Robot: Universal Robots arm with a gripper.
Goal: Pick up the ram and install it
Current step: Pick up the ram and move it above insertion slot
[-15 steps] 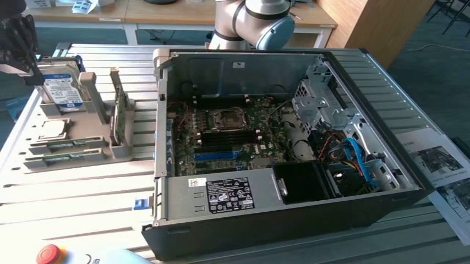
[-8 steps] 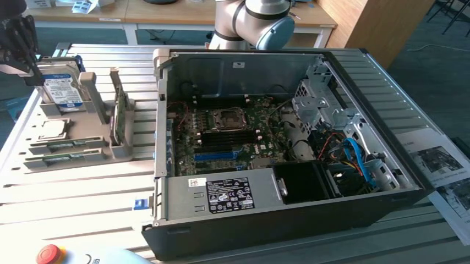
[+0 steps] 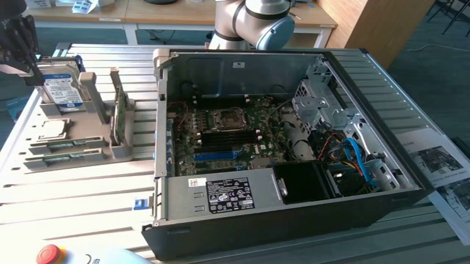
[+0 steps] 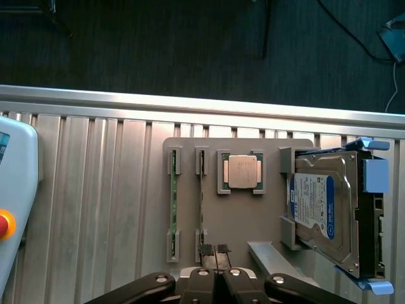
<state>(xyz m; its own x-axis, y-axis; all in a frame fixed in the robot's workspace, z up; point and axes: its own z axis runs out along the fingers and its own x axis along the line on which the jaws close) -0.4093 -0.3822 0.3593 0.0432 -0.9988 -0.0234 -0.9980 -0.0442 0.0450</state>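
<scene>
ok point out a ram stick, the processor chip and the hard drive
ram stick (image 4: 174, 202): wrist view, on the stick's thin green edge
processor chip (image 4: 241, 171): wrist view, middle of its silver lid
hard drive (image 4: 311, 199): wrist view, on its blue-and-white label

Case (image 3: 294, 234) and fixture (image 4: 247, 218) on slatted table (image 3: 74, 192)

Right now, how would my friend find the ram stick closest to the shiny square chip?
Find the grey holder tray on the ribbed metal table, beside the open computer case. Two thin green sticks stand on edge in its slots; the ram is the one right next to the square silver processor, unlike its twin, which sits by the tray's outer edge.
</scene>
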